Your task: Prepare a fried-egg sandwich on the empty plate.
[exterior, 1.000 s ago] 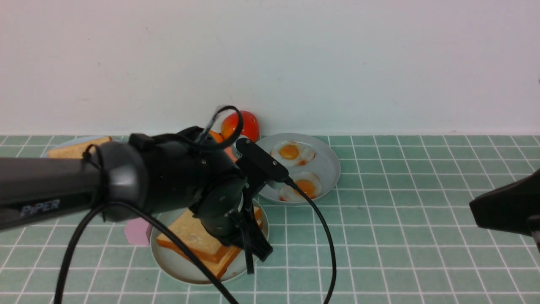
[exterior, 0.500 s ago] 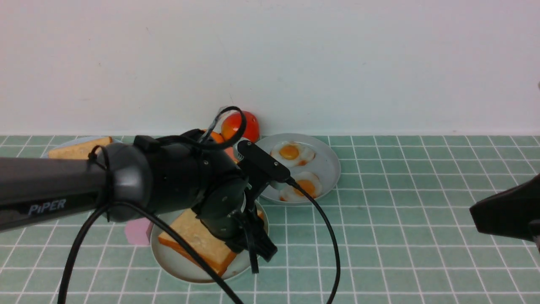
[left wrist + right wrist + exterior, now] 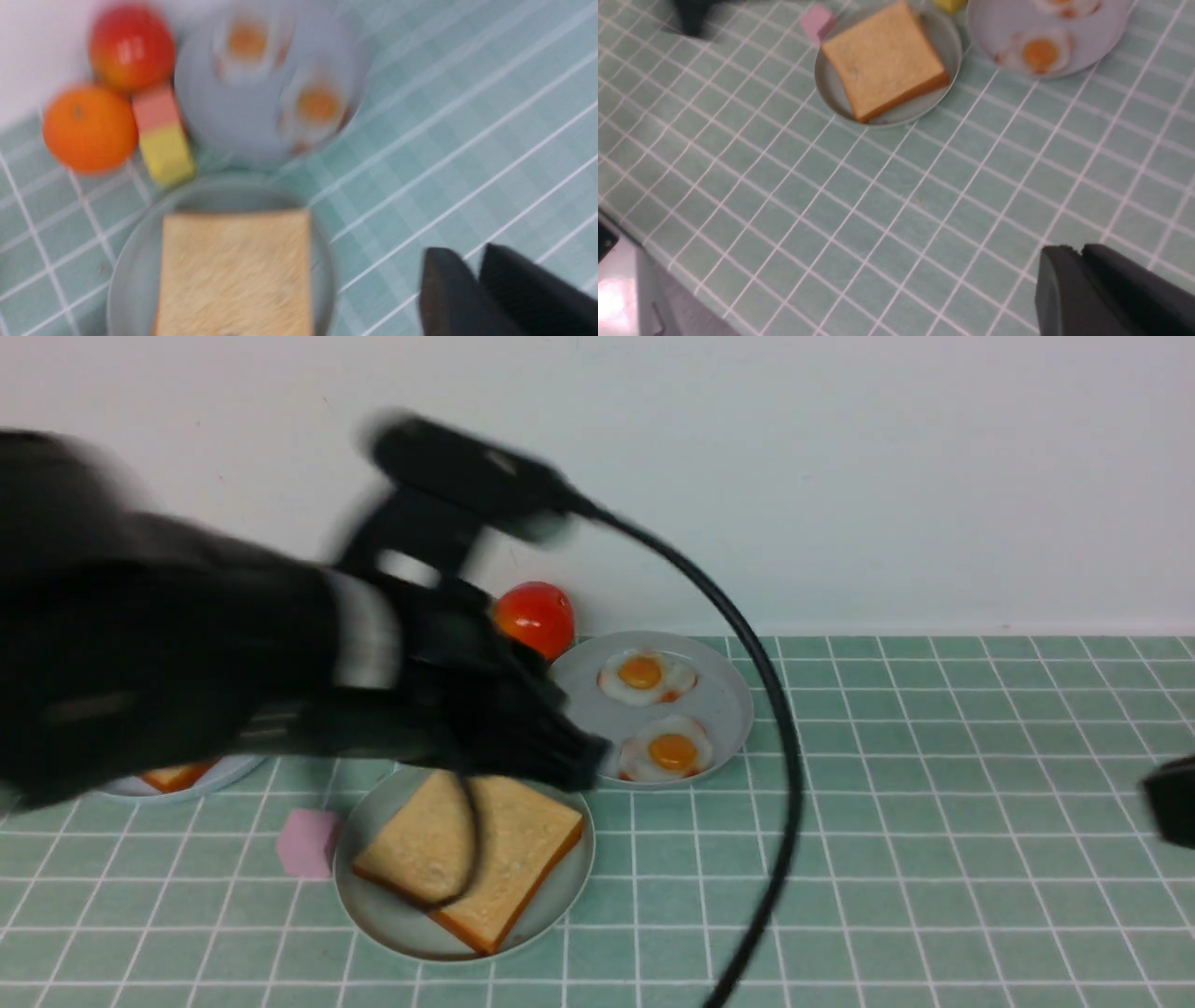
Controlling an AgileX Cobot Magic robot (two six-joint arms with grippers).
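Note:
One golden toast slice (image 3: pixel 467 849) lies flat on the pale grey-green plate (image 3: pixel 560 905) at the front centre, with no egg on it. It also shows in the left wrist view (image 3: pixel 233 275) and the right wrist view (image 3: pixel 885 58). Two fried eggs (image 3: pixel 647 674) (image 3: pixel 667 751) lie on a grey-blue plate (image 3: pixel 728 709) behind it. My left gripper (image 3: pixel 472 261) is shut and empty; in the front view it is blurred, above the plate's far edge (image 3: pixel 579 765). My right gripper (image 3: pixel 1078 252) is shut and empty, at the far right (image 3: pixel 1172 807).
A tomato (image 3: pixel 534 616), an orange (image 3: pixel 88 126) and a pink-and-yellow block (image 3: pixel 161 133) sit by the wall. A pink block (image 3: pixel 306 843) lies left of the toast plate. Another plate with toast (image 3: pixel 177 775) shows at the left. My left arm's cable (image 3: pixel 775 784) loops over the table.
My left arm has swung up and back from the grey-green plate, leaving the toast slice flat on it. My right gripper has drawn back toward the right edge.

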